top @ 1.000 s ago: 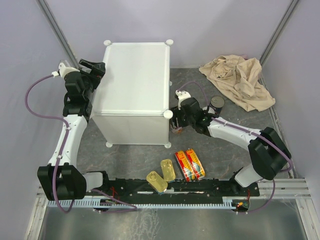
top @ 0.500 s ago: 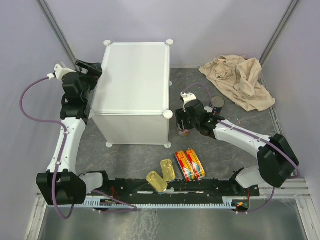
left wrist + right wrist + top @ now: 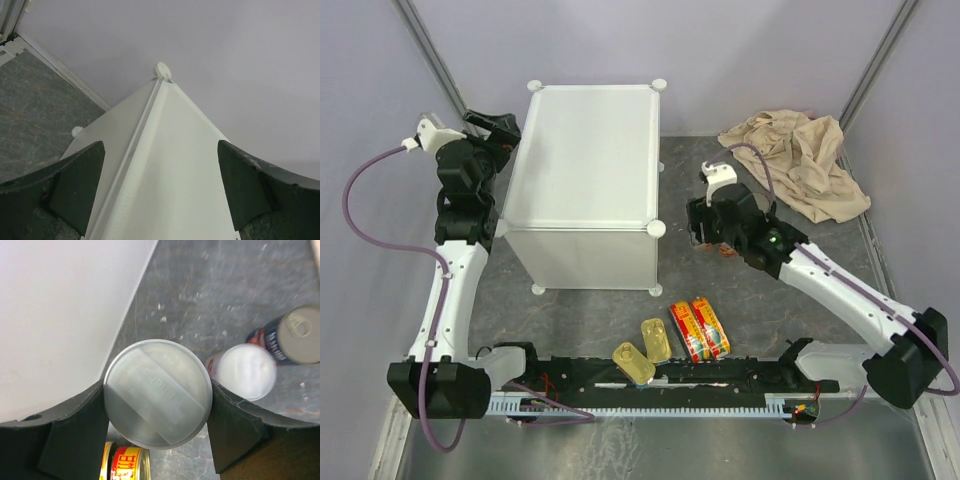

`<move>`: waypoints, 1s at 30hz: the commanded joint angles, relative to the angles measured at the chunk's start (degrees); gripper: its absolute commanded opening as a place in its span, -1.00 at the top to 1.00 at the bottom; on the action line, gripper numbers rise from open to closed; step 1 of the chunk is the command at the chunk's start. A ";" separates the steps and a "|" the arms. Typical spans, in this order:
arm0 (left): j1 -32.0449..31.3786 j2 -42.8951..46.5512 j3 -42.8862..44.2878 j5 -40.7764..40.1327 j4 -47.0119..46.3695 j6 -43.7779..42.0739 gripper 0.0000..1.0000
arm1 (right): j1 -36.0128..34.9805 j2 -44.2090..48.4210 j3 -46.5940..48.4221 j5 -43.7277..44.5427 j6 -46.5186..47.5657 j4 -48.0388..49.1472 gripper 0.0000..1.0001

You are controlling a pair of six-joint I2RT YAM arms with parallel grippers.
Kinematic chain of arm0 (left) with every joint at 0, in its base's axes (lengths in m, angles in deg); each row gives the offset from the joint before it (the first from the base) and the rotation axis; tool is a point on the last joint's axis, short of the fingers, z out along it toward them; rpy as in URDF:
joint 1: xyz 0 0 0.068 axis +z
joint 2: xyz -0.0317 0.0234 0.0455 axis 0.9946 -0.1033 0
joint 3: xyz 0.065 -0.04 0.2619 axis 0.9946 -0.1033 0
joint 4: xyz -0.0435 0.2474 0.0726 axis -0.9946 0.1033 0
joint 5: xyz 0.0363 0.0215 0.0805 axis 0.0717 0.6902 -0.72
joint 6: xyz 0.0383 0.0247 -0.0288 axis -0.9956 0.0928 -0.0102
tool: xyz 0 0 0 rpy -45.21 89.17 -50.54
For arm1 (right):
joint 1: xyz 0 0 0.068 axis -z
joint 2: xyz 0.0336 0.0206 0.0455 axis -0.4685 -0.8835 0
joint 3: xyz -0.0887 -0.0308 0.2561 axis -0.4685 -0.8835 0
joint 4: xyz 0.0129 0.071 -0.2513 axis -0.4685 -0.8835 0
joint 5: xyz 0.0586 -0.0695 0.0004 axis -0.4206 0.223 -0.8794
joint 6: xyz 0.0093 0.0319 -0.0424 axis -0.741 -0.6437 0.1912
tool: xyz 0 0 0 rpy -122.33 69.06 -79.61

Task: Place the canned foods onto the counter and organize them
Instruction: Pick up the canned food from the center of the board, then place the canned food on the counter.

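My left gripper (image 3: 492,127): jaws spread wide, empty, hovering at left top edge of counter (image 3: 585,160). My right gripper (image 3: 713,228): clamped on silver-lidded can (image 3: 157,392), just right of counter's front-right corner. No can on counter top yet. Risk, my guess: can clips corner knob (image 3: 656,229) on lift, twists out of pads, drops onto white-lidded can (image 3: 247,371) beside it.

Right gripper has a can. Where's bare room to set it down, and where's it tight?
The counter top is bare between its corner knobs; only the left gripper hangs at its far-left edge. Floor between the counter's front and the gold tins and red-yellow tins is free. Crowded: a white-lidded can and a dark can stand on the floor near the held can.
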 commanded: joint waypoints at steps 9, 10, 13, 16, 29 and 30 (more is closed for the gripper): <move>-4.36 1.93 5.20 -3.12 -0.09 -6.35 -0.99 | 0.98 3.15 26.24 4.63 6.68 -4.48 0.44; -4.64 1.74 5.61 -2.66 -0.16 -6.82 -1.00 | 0.96 2.14 28.56 4.09 7.04 -5.52 0.45; -5.39 1.88 5.93 -0.40 -1.74 -8.55 -1.00 | 0.97 -0.44 33.95 1.92 7.43 -6.66 0.44; -6.30 1.68 6.47 2.59 -3.00 -11.05 -1.00 | 0.94 -3.09 40.02 -0.02 7.66 -7.80 0.45; -10.61 0.07 9.17 10.29 -5.34 -18.43 -0.98 | 0.52 -16.22 61.65 -7.78 7.38 -13.06 0.45; -10.94 0.02 9.18 10.74 -5.64 -18.99 -0.98 | 0.35 -16.87 62.95 -8.26 7.19 -13.16 0.44</move>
